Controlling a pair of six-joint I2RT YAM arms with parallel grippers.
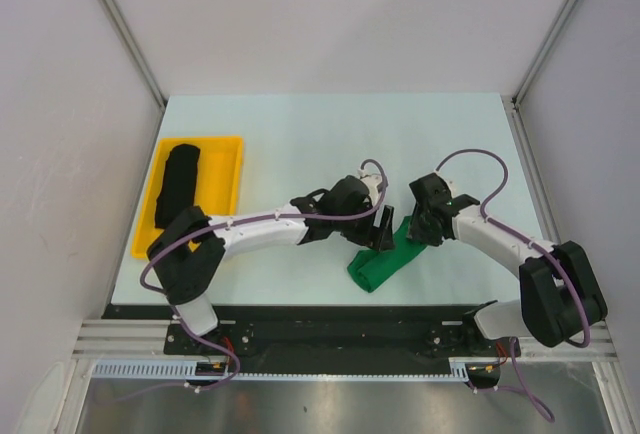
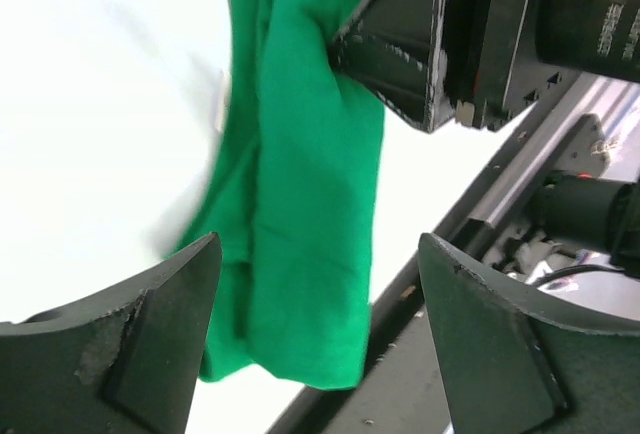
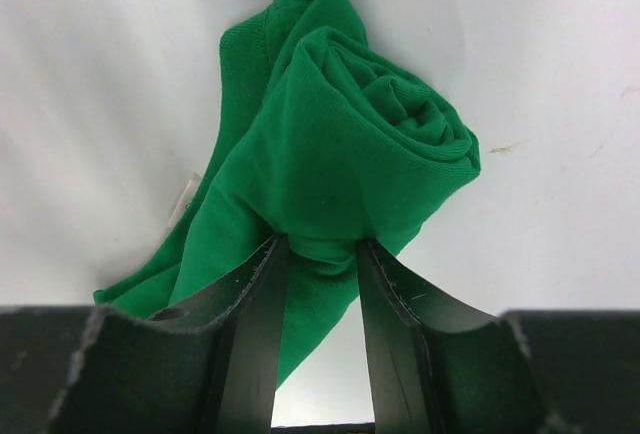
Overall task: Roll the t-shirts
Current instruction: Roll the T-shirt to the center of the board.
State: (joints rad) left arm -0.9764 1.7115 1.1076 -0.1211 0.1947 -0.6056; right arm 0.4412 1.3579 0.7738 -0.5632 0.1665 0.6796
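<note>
1 green t-shirt [image 3: 350, 134] rolled, spiral end showing, pinched by right hand [image 3: 320, 246]

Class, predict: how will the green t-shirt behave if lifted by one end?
Probably floppy: the green t-shirt creases where the right end effector pinches it. Its roll looks loosely wound, so it may unravel when lifted.

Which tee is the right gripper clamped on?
The green t-shirt, pinched near its rolled end by the right gripper. The black t-shirt lies bundled in the yellow tray, with no gripper on it.
</note>
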